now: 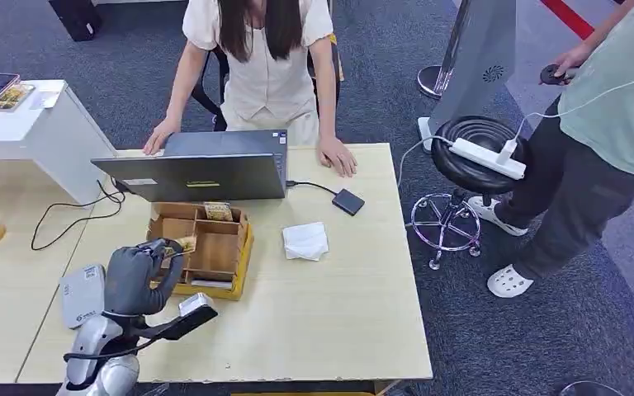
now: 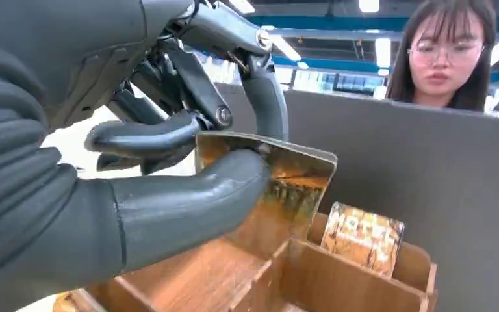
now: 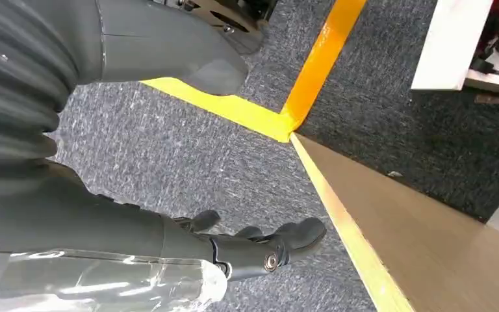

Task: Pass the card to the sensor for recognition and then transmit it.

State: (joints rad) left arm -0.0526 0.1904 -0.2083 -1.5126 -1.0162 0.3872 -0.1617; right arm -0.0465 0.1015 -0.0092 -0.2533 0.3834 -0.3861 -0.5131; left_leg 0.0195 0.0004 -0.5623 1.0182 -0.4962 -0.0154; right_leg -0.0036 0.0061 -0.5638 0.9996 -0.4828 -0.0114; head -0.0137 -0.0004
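In the head view, the left hand (image 1: 136, 276) sits at the lower left of the frame, above the left edge of a wooden divided box (image 1: 219, 252) on the pale table (image 1: 330, 313). Its fingers curl around a small brownish card (image 1: 185, 244), which shows at the fingertips over the box's left compartment. Another card (image 1: 218, 212) stands in a compartment at the box's upper edge. Just left of the hand lies a grey flat device (image 1: 82, 294), and just below the box is the arm's own small silver and black wrist camera. Above the box a laptop (image 1: 206, 167) stands open, with a person (image 1: 260, 58) seated behind it, both hands on the table. A white folded tissue (image 1: 305, 241) lies right of the box, and a small black box (image 1: 347, 201) on a cable lies above it. A second person (image 1: 603, 132) stands at the right edge beside a black stool (image 1: 475, 153) bearing a white power strip (image 1: 487, 158).

In the left wrist view, the left hand (image 2: 169, 162) pinches the card (image 2: 286, 175) between the thick thumb (image 2: 188, 201) and a dark finger (image 2: 266, 104); the card is held above the box (image 2: 286, 273), clear of its dividers. The other card (image 2: 362, 237) leans upright in a compartment at lower right.

In the right wrist view, the right hand (image 3: 201, 244) hangs over grey carpet (image 3: 169, 156) crossed by yellow tape (image 3: 279, 110), its fingers loosely bent and apart, holding nothing
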